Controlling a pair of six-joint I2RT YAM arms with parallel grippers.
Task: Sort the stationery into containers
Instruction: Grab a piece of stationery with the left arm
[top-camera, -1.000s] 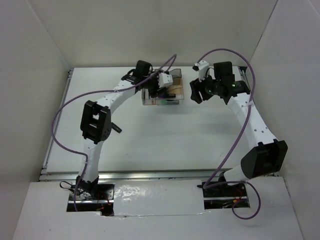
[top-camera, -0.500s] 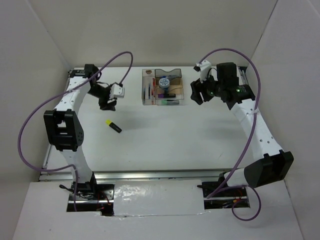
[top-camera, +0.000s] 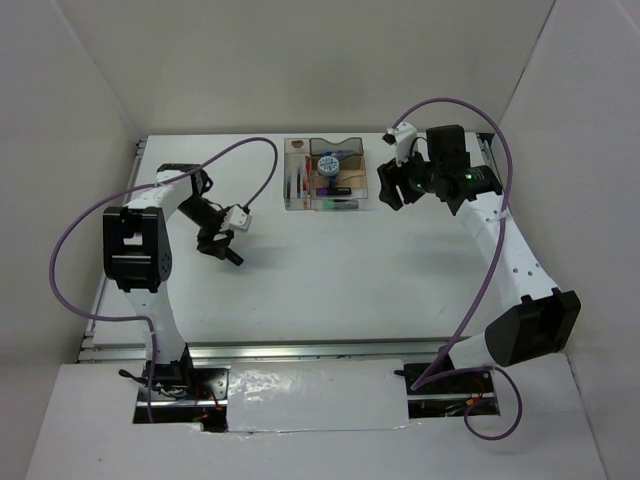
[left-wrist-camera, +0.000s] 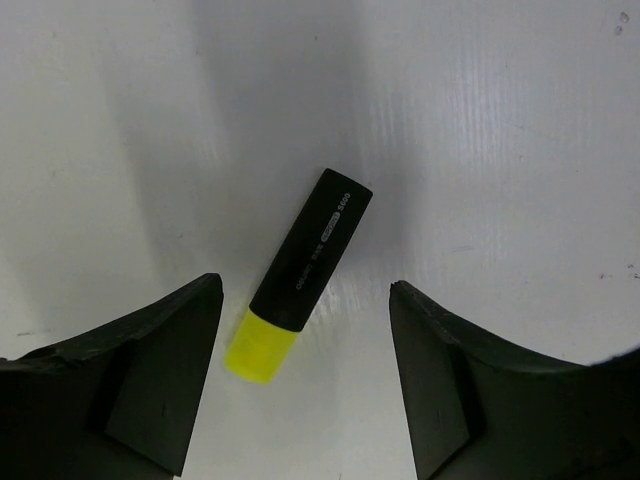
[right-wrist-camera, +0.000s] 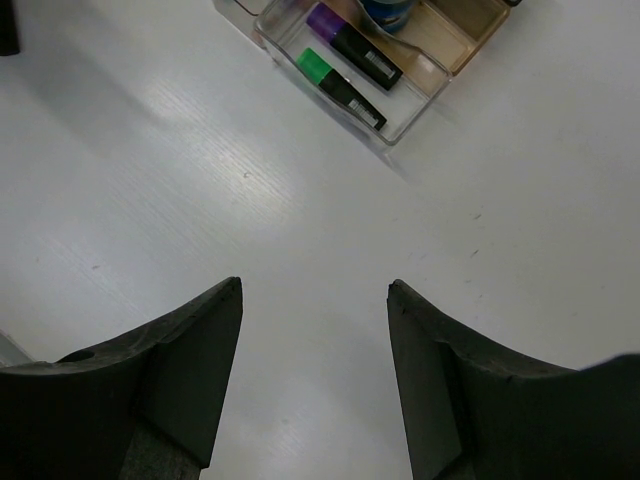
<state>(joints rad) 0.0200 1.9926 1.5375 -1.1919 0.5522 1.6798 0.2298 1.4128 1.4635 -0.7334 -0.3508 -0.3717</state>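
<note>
A stubby highlighter (left-wrist-camera: 300, 270) with a black body and yellow cap lies flat on the white table. My left gripper (left-wrist-camera: 305, 290) is open just above it, with the yellow cap end between the jaws and not touched. From above, the left gripper (top-camera: 214, 241) covers only the yellow cap end of the highlighter (top-camera: 233, 258). The smoky organiser (top-camera: 351, 148) stands at the back centre and holds the blue-white tub (top-camera: 328, 162), thin pens, and a purple (right-wrist-camera: 352, 42) and a green highlighter (right-wrist-camera: 340, 85). My right gripper (top-camera: 390, 190) is open and empty, hovering just right of the organiser (right-wrist-camera: 425, 100).
White walls enclose the table on the left, back and right. A metal rail runs along the table's near edge (top-camera: 300, 350). Purple cables loop over both arms.
My left arm has swung from the organiser out to the left, then down over the yellow highlighter lying on the table. The right gripper has barely shifted.
</note>
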